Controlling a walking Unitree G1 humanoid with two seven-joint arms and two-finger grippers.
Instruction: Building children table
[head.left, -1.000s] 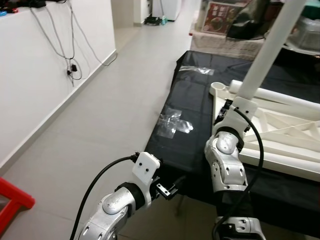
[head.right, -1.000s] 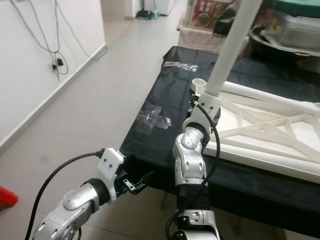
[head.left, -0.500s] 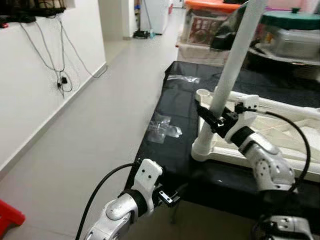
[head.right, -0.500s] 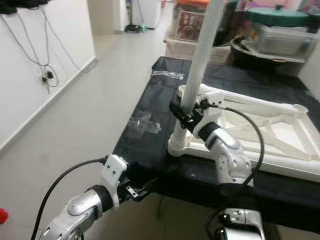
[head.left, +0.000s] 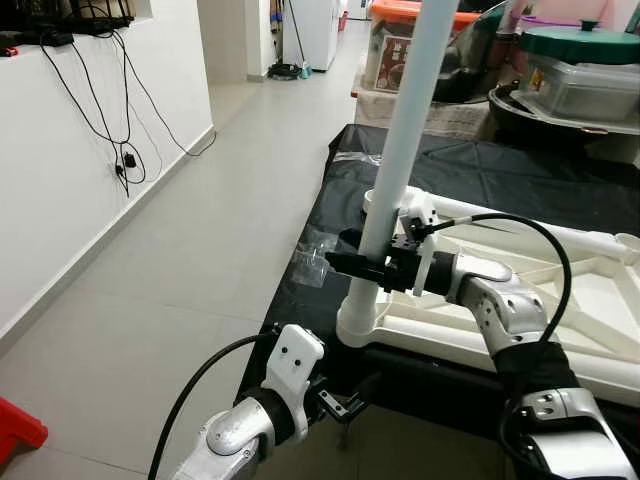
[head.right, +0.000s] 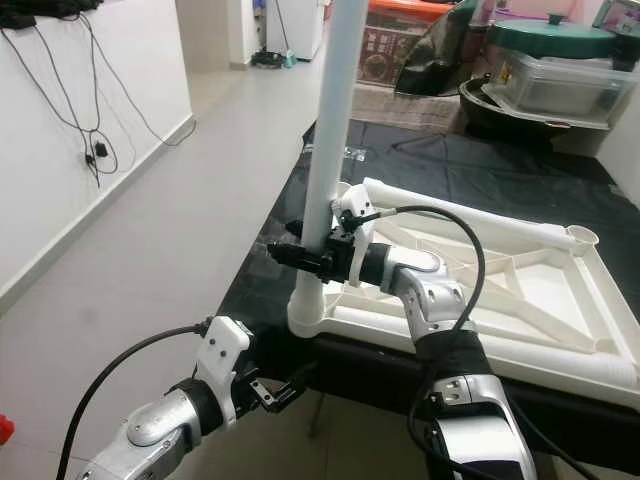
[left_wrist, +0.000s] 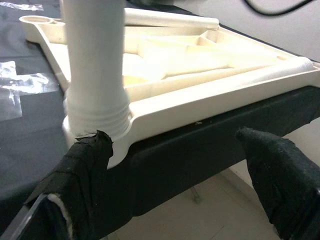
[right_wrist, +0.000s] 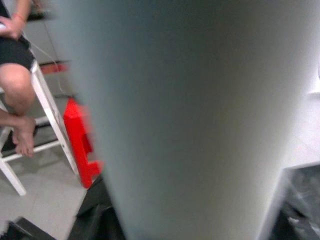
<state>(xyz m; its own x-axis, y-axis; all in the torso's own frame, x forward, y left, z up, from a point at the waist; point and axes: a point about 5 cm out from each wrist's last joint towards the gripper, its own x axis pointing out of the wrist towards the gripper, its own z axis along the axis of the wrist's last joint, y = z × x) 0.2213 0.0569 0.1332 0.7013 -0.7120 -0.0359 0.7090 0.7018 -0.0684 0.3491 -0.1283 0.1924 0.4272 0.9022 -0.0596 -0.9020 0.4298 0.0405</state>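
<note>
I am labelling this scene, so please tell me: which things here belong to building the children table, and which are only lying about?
For the job:
- white table leg, upright in a corner socket
- upturned white tabletop
- right claw, shut on the leg
- left claw, open, low by the table edge

Lying about:
- clear plastic wrap
- storage boxes
- wall cables

Counter (head.left: 480, 175): covered in black sheeting.
Clear plastic wrapper (head.left: 313, 262): crumpled, lying on the black sheeting near the counter's left edge. A second clear piece (head.left: 357, 157) lies farther back on the same side.
Floor (head.left: 200, 230): pale grey tiles.
Wall (head.left: 60, 170): white, on the left; black cables (head.left: 120, 110) hang down it to a socket.
Storage bins (head.left: 575, 80): clear plastic, one with a green lid (head.left: 580, 42), behind the counter; an orange-lidded box (head.left: 410, 15) beside them.
Red stool (head.left: 18, 432): low, on the floor at far left.
Seated person's leg (right_wrist: 17, 100): bare, on what may be a white stool (right_wrist: 30, 145); view blurred.
</note>
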